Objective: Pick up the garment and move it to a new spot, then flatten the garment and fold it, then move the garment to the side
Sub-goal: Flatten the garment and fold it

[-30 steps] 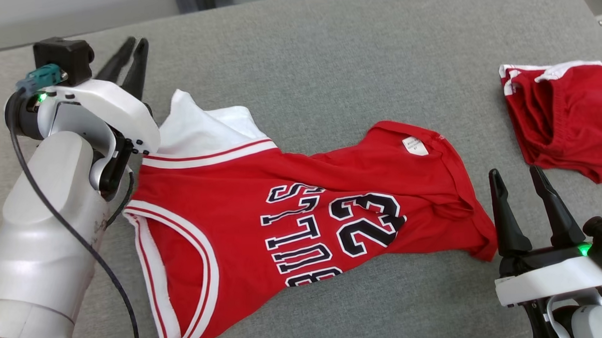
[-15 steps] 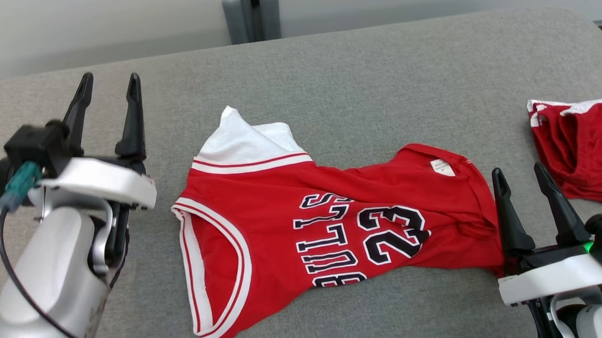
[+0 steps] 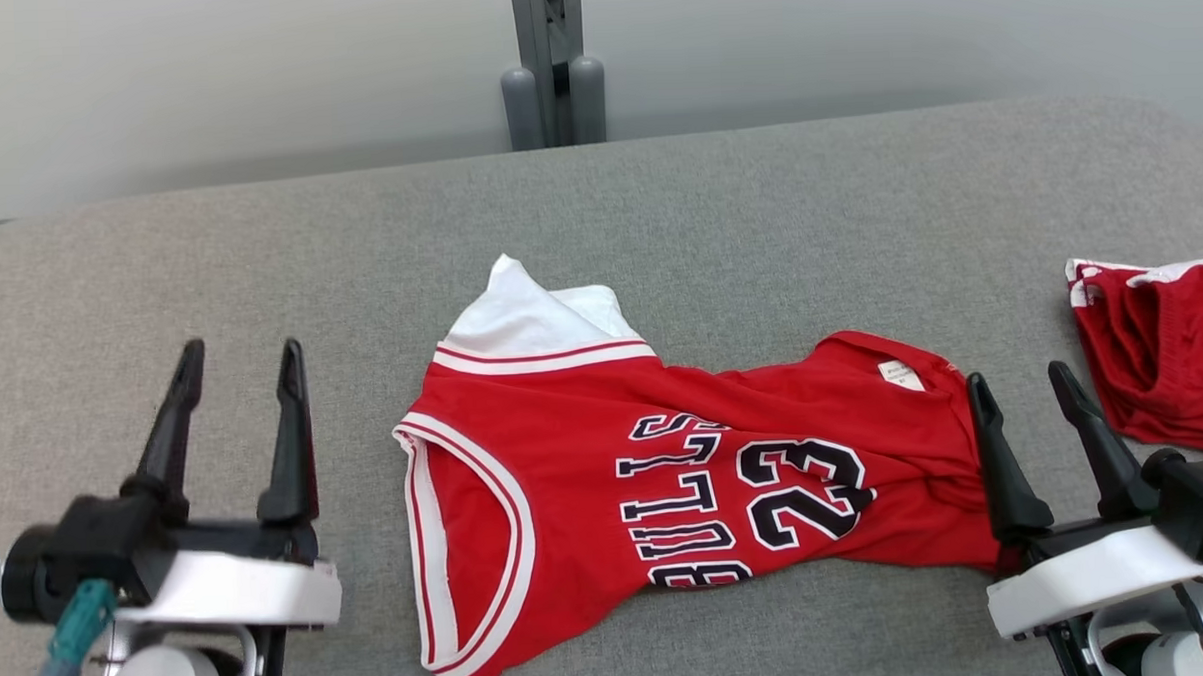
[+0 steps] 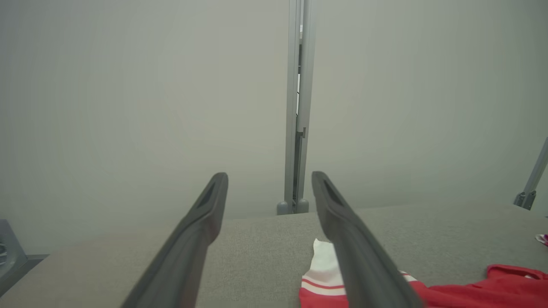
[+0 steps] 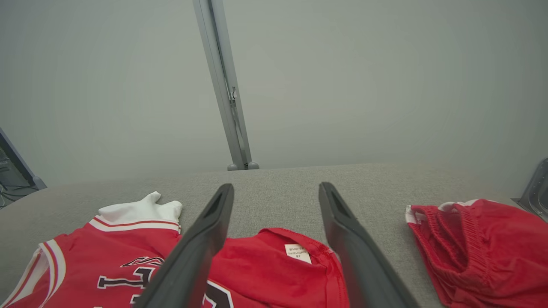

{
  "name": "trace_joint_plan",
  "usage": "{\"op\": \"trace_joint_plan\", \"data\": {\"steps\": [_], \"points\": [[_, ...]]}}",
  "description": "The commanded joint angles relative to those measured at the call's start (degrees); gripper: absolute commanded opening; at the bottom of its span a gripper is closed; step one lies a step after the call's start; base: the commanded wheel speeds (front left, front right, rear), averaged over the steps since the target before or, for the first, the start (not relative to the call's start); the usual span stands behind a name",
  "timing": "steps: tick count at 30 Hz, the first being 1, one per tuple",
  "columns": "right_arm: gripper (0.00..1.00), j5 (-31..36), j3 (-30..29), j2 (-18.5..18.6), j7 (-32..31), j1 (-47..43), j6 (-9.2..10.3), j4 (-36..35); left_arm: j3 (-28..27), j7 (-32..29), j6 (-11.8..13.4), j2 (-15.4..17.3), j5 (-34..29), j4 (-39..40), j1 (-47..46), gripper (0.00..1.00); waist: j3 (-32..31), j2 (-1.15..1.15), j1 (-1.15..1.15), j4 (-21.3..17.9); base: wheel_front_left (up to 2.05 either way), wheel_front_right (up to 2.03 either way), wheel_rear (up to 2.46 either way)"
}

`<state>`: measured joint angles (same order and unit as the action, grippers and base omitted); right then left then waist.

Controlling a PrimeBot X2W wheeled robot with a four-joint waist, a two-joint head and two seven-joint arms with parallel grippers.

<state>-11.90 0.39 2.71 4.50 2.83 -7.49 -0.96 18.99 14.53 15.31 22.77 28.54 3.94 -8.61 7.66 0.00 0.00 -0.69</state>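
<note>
Jersey [image 3: 666, 476]: red, lying on the grey table [image 3: 758, 222] at centre, slightly right of the midline in the head view. The long axis runs left to right across that view, with the left end a little nearer the robot. The white-trimmed opening is at the left end. A white panel with red stripes sticks out from the far left corner. The plain red edge with the label [image 3: 901, 375] is at the right end. The lettering lies sideways: "BULLS" runs away from the robot, the "23" sits to its right, and the letter tops face left. The cloth is rumpled and creased toward the right end, not flat.

Left gripper [image 3: 242, 346]: fingers spread, nothing between them. It is over bare table, well left of the jersey.

Right gripper [image 3: 1017, 374]: fingers spread, gripping nothing. It is at the jersey's right end. In the right wrist view the label shows between the fingers. Whether it touches the cloth cannot be told.

Red shorts [image 3: 1163, 358]: bunched at the table's right edge, apart from the jersey.

Grey post [image 3: 550, 60]: upright behind the table's far edge.
</note>
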Motion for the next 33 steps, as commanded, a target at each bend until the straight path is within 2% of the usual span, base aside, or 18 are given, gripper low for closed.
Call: {"op": "trace_joint_plan", "data": {"steps": [1,10,24,28,33], "points": [[1.00,0.4,-0.3,0.4,-0.4,-0.8,-0.01,0.2,0.1,-0.2,0.8,0.6,-0.5,0.6,1.4,1.00,-0.8,0.00,0.00,0.2,0.00,0.00,0.00],[1.00,-0.4,-1.4,0.4,-1.2,-3.7,-0.01,-0.3,0.7,-2.4,2.9,2.3,-0.7,3.5,7.9,1.00,-2.2,0.00,0.00,0.1,0.00,0.00,0.00],[1.00,-0.3,-1.8,0.4,-1.5,-3.0,-0.01,-1.2,1.4,-4.2,3.6,2.8,-1.1,5.1,6.7,1.00,-1.4,0.00,0.00,0.5,0.00,0.00,0.00],[1.00,-0.3,-2.5,0.3,-1.6,-2.9,-0.01,-1.5,3.0,-5.5,1.3,2.7,-1.6,5.5,2.0,1.00,-0.2,0.00,0.00,1.4,0.00,0.00,0.00],[1.00,0.1,-1.8,0.4,-1.7,-1.5,-0.01,-2.3,6.7,-10.1,-4.5,1.6,-1.7,2.3,-10.0,1.00,2.7,0.00,0.00,0.9,0.00,0.00,0.00]]}}
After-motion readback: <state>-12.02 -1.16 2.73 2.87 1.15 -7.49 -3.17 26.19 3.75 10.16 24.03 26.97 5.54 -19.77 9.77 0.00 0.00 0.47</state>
